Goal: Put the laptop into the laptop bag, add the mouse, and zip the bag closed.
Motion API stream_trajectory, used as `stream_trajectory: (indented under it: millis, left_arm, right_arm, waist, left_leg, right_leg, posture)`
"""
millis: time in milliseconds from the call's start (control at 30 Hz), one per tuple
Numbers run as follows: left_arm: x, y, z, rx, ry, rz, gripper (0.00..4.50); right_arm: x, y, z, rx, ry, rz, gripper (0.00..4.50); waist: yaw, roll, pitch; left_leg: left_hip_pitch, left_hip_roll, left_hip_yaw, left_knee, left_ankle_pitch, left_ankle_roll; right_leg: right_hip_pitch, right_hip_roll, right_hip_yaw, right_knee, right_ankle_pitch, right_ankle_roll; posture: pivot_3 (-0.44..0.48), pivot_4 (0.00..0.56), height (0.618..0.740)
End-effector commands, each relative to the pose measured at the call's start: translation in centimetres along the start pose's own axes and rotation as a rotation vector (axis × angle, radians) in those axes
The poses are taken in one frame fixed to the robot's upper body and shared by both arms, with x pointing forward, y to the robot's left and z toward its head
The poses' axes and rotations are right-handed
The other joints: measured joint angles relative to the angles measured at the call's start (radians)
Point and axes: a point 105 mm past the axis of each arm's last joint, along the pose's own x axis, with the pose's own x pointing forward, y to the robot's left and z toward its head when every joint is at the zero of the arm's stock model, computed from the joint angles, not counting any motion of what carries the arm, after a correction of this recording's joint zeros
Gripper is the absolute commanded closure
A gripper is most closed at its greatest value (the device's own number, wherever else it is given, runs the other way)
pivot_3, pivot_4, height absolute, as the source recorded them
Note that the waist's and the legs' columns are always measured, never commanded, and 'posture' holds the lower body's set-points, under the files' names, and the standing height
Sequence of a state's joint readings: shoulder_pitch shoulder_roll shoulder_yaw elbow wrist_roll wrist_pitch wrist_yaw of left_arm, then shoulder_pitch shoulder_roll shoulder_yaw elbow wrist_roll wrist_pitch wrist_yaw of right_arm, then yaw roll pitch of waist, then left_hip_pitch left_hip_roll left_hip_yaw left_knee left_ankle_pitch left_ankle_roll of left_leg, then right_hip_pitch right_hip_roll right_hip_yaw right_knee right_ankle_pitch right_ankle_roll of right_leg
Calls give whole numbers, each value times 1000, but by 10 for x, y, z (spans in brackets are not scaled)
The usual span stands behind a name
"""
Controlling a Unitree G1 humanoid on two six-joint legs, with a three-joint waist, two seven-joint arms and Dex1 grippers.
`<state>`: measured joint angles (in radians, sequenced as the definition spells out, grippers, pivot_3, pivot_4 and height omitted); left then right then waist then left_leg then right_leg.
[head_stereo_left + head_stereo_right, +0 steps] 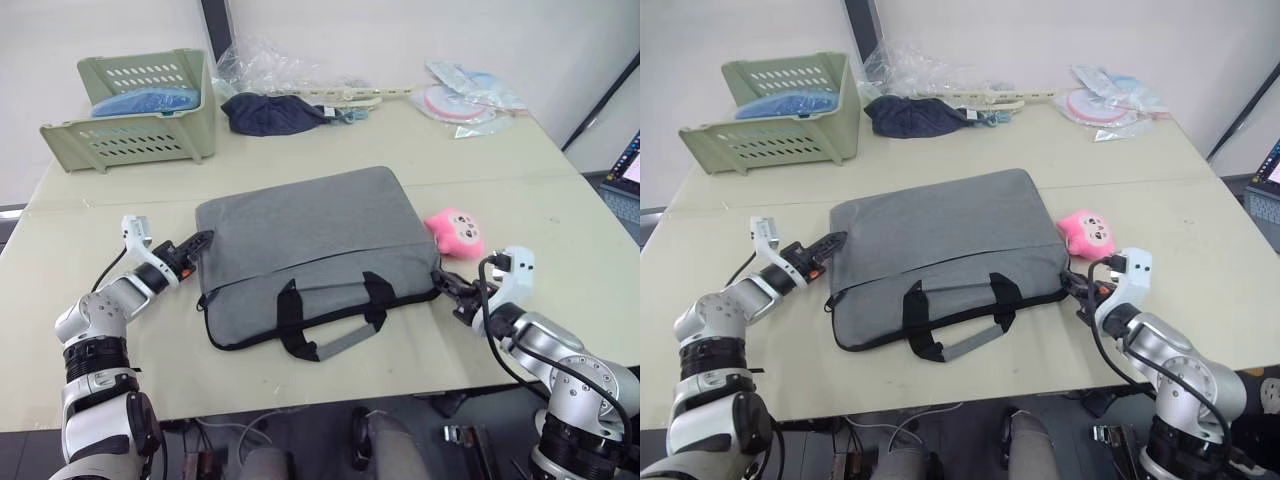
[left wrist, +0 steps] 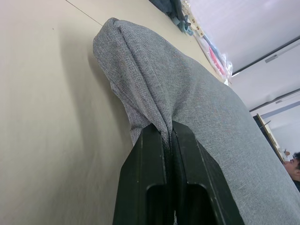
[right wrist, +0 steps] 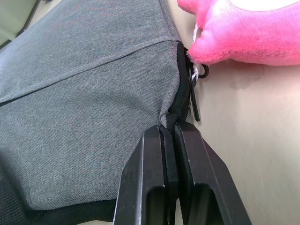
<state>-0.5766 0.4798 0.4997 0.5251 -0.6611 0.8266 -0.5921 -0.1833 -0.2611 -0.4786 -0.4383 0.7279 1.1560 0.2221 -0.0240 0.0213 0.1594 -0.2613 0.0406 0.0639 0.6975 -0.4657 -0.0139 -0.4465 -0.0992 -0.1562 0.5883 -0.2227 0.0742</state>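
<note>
Fingers of the left gripper (image 2: 168,133) are pressed together on a fold of fabric at the left edge of the flat grey fabric laptop bag (image 1: 310,250) with black strap handles. The right gripper (image 3: 172,126) pinches the bag's right corner beside the zipper pull (image 3: 193,101). The bag lies flat on the beige table (image 1: 100,240), with a round pink plush toy (image 1: 455,232) just beside its right edge.

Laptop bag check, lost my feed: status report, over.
Left claw and right claw each shut on an end of the flat grey fabric laptop bag. Round pink plush toy beside its right end.
</note>
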Motion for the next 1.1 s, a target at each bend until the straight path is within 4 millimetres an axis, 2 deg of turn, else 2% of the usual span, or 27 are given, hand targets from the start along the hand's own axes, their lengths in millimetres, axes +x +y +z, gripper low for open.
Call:
stream_trajectory:
  millis: [33,200,367,500,667,767,1033,1067,1100]
  left_arm:
    - [5,13,-22,-23,88,58,4500]
    - [17,9,-17,10,107,31,4500]
    - [44,-10,-8,75,133,-41,4500]
    - [55,-18,-9,91,149,-68,4500]
    - [73,-33,-12,120,171,-111,4500]
    - [76,-37,-15,123,191,-129,4500]
    - [69,-26,-17,119,197,-103,4500]
    - [68,-25,-17,118,197,-103,3774]
    - [66,-24,-16,116,193,-100,3442]
  right_arm:
    - [-6,-2,-12,8,39,-29,4455]
    - [-14,2,-19,18,51,-29,4455]
    - [-24,10,-34,32,84,-19,4455]
    - [-24,11,-36,43,81,-23,4455]
    - [-23,22,-44,57,93,-3,4455]
    - [-23,24,-46,60,95,-1,4455]
    - [-21,24,-45,53,93,-3,4455]
    - [-20,24,-45,49,94,-3,4500]
    - [-20,24,-45,44,94,-4,4093]
  waist:
    - [3,0,0]
    - [19,0,-1]
    - [32,-2,-1]
    - [23,-3,-2]
    - [27,-5,-3]
    - [25,-5,-3]
    - [23,-5,-3]
    - [23,-6,-3]
    - [22,-6,-3]
  left_leg:
    - [0,0,0,0,0,0]
    - [0,0,0,0,0,0]
    - [-1,0,-1,0,0,0]
    - [-1,-1,-1,0,0,0]
    - [-1,-1,-1,0,0,0]
    - [-1,-1,-1,0,0,1]
    - [-1,-1,-1,0,0,1]
    - [-1,-1,-1,0,0,1]
    - [-1,-1,-1,0,0,1]
  right_leg:
    - [0,0,0,0,0,0]
    - [0,0,0,-1,0,0]
    - [0,0,-1,-1,0,0]
    - [1,0,-1,-2,0,0]
    - [1,0,-2,-2,0,0]
    - [1,0,-2,-2,0,0]
    - [1,0,-2,-3,0,0]
    - [1,0,-2,-3,0,0]
    - [1,0,-2,-3,0,0]
  posture:
    - [0,150,740]
    - [0,150,740]
    - [0,150,740]
    - [0,150,740]
    - [0,150,740]
    - [0,150,740]
    - [0,150,740]
    - [0,150,740]
    - [0,150,740]
